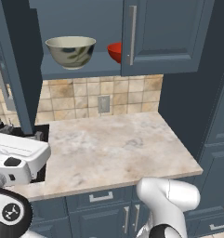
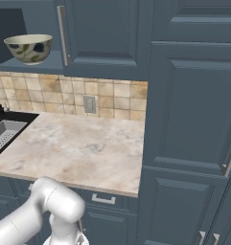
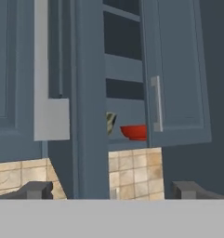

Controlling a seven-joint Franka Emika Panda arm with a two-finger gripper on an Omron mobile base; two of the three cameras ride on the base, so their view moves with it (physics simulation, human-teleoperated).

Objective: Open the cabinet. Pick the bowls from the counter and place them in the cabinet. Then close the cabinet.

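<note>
The cabinet (image 1: pixel 146 32) is being shown as the largest thing here, hung on the far wall above the counter (image 1: pixel 113 148). Its right door (image 1: pixel 162 35) is being held nearly shut, with a long silver bar handle (image 1: pixel 132 35) at its left edge, while its left door (image 3: pixel 90 102) is being seen swung out edge-on in the hand view, so the left half of the shelf is being left exposed.

The counter is being shown bare of bowls, its beige marbled top running from the sink (image 2: pixel 4 134) at the left to the tall cupboard (image 2: pixel 193 110) at the right. A tiled backsplash (image 1: pixel 85 97) with a small outlet is being seen behind it.

On the lower shelf inside the cabinet, the cream-white bowl (image 1: pixel 70 51) is being seen standing upright toward the left. The red bowl (image 1: pixel 115 52) is being seen just to its right, partly hidden behind the right door's edge; the two are near each other and apparently apart.

The gripper (image 3: pixel 113 190) is being held wide, with nothing between its finger tips, and is being pointed from a distance at the open cabinet, the left door's edge lying ahead of it.

By these pictures, the opening and both placements are being judged as done. Only the closing is being judged as left: the left door needs swinging back, and the right door possibly pressing flush.
</note>
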